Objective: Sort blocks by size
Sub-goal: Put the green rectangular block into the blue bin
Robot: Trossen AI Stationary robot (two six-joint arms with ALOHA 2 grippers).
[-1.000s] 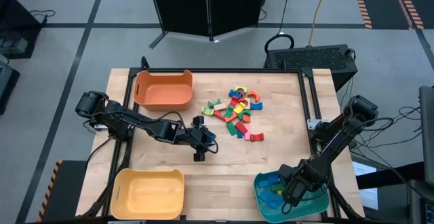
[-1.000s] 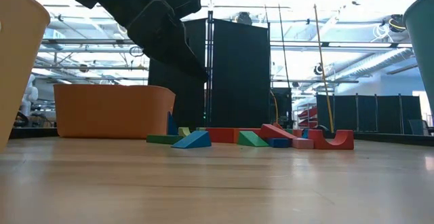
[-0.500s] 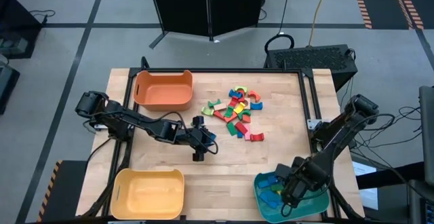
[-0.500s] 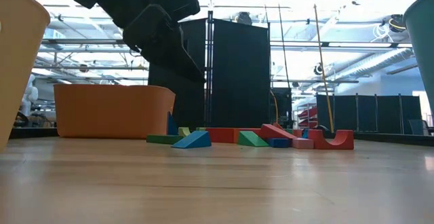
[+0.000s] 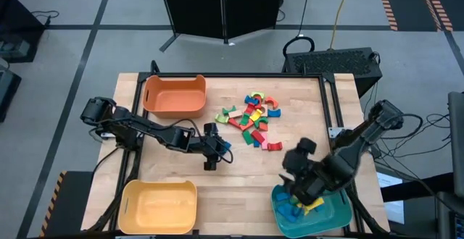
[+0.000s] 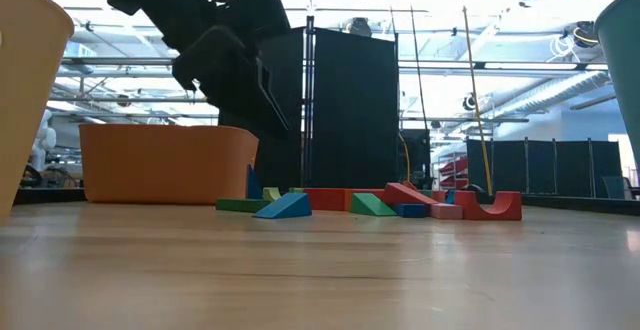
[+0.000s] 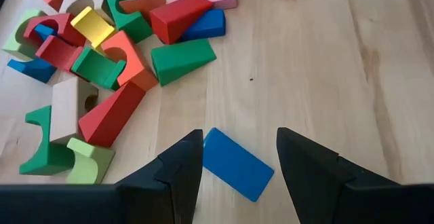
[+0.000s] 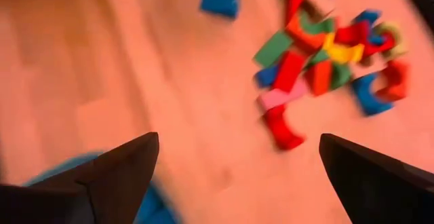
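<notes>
Right gripper [image 5: 293,172] has lifted out of the teal bin [image 5: 341,214] since a moment ago and now hangs well above its far left rim, jaws spread fully, nothing between them; pile of blocks [image 5: 253,117] lies ahead of it. Drop into the bin looks finished, so this arm is likely free for another fetch

Left gripper [image 7: 234,157] has sunk slightly, fingers partly open, hovering above a blue wedge block [image 7: 237,163] on the table without pinching it; pile sits just beyond the fingertips. Orange bin [image 5: 174,96] and yellow bin [image 5: 158,207] flank this arm
</notes>
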